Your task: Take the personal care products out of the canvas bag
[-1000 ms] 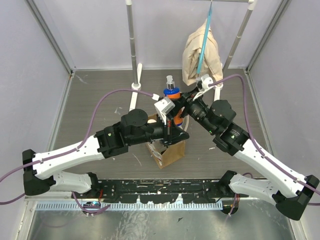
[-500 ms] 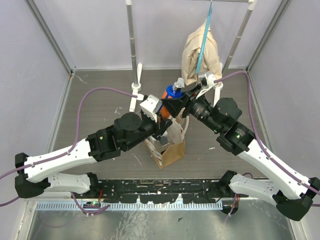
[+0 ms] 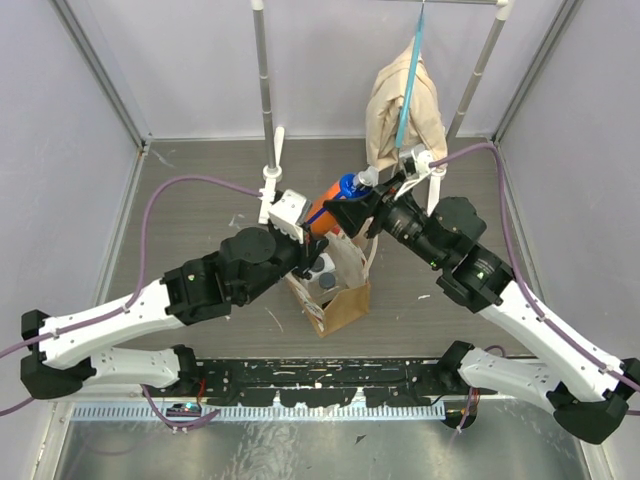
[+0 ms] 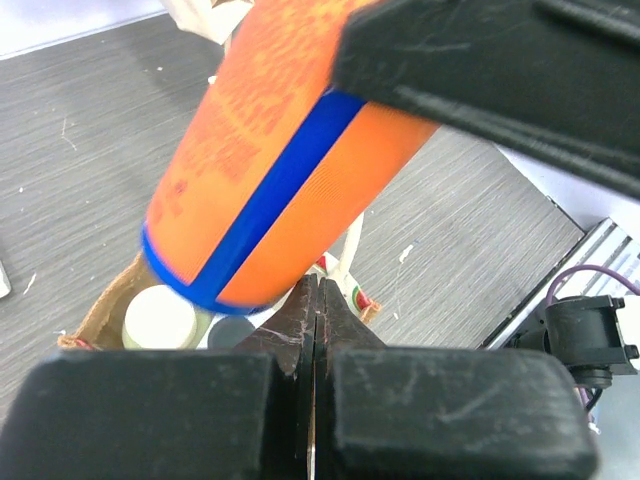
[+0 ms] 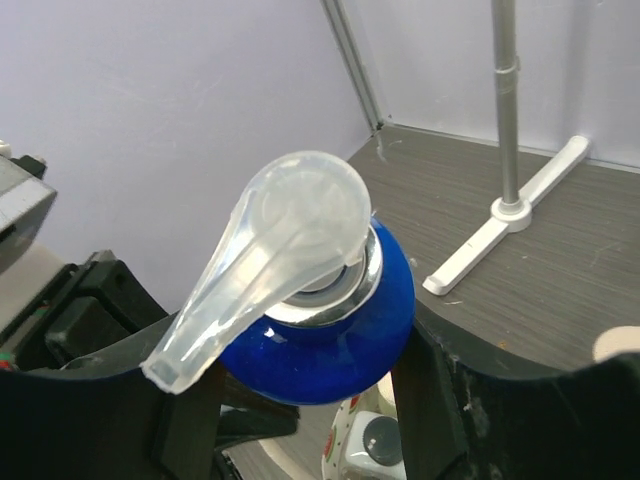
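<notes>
My right gripper is shut on the orange bottle with the blue band and holds it tilted above the canvas bag. In the right wrist view the fingers clamp its blue shoulder under the clear pump head. My left gripper is shut and empty beside the bag's open top. In the left wrist view the gripper sits just below the orange bottle body. A cream cap and a dark grey cap show inside the bag.
A beige cloth on a blue hanger hangs at the back right. A white stand with a grey pole rises behind the bag, and its base shows in the right wrist view. The bag's cream handles loop up under my right wrist.
The right gripper has lifted the bottle and tipped it from upright to slanting. The left arm has drawn back to the left, away from the bag.
</notes>
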